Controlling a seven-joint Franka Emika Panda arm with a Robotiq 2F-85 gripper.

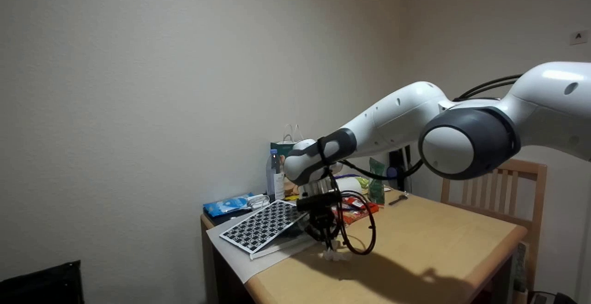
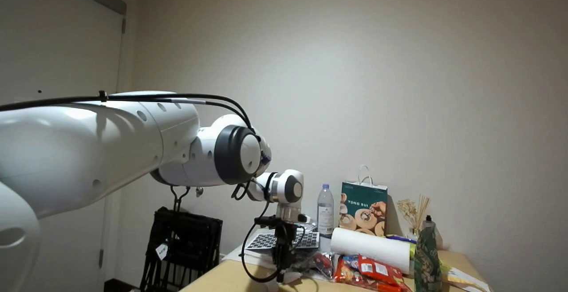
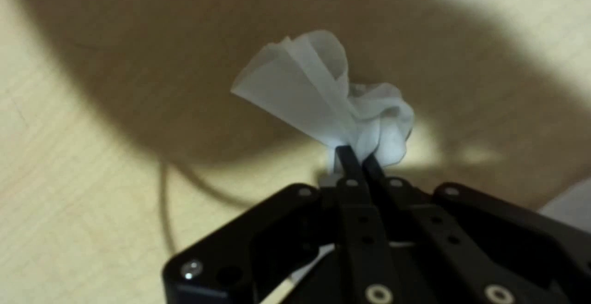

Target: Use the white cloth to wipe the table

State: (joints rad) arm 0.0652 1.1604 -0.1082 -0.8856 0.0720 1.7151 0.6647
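The white cloth (image 3: 307, 94) is bunched in the wrist view, with a thin flat fold fanning out ahead and a crumpled lobe beside it. My gripper (image 3: 359, 156) is shut on the cloth's gathered part and points down. In an exterior view the cloth (image 1: 336, 254) hangs below the gripper (image 1: 329, 245) at the surface of the light wood table (image 1: 425, 234). I cannot tell how firmly it touches the table. The gripper (image 2: 280, 273) also shows in an exterior view, where the cloth (image 2: 291, 277) is only partly visible.
A checkered board (image 1: 263, 225) leans on a white sheet (image 1: 231, 253) beside the gripper. Red snack packets (image 2: 372, 272), a white roll (image 2: 370, 247), a bottle (image 2: 325, 214), a paper bag (image 2: 364, 207) and a green pouch (image 1: 376, 181) stand close by. A chair (image 1: 494, 193) stands at the table's side.
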